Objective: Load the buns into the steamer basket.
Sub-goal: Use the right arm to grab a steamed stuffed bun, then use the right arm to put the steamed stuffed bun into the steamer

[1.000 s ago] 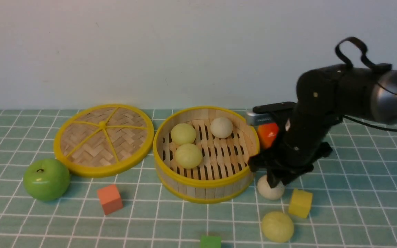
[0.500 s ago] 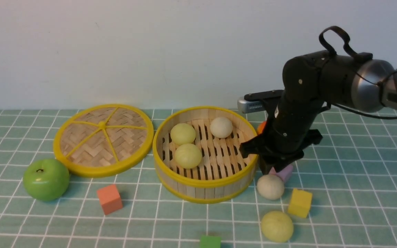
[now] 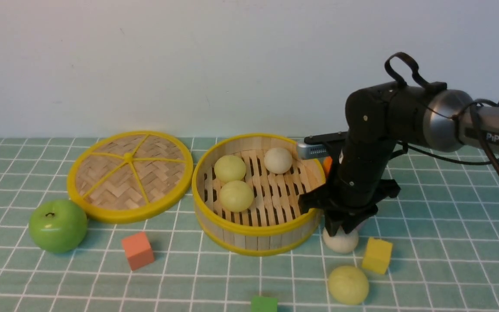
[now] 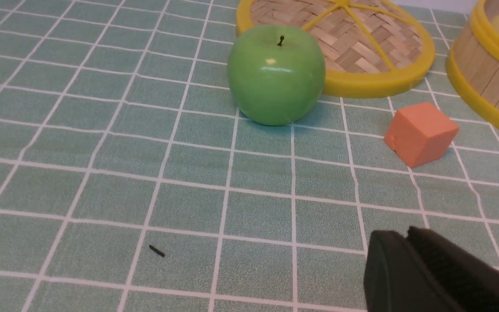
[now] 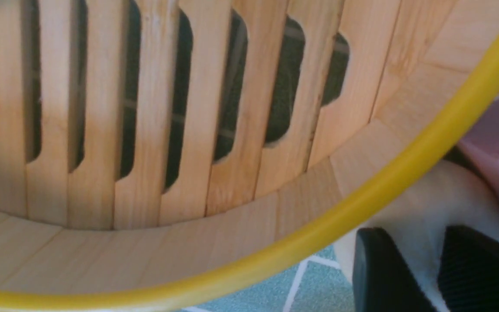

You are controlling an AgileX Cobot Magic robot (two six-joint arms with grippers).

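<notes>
Right gripper (image 3: 339,229): jaws parted — positioned above the outer white bun (image 3: 341,242); contact cannot be determined.
Left gripper (image 4: 399,236): fingertips at the edge of its wrist view; jaws closed.
Steamer basket (image 3: 258,232): upright on the tabletop (image 3: 180,281); contains two pale green buns (image 3: 230,169) and one white bun (image 3: 278,160).
Outer white bun: on the tabletop, just beside the basket's right rim.
Outer green bun (image 3: 348,285): near the tabletop's front edge — beside the yellow block (image 3: 377,255).
</notes>
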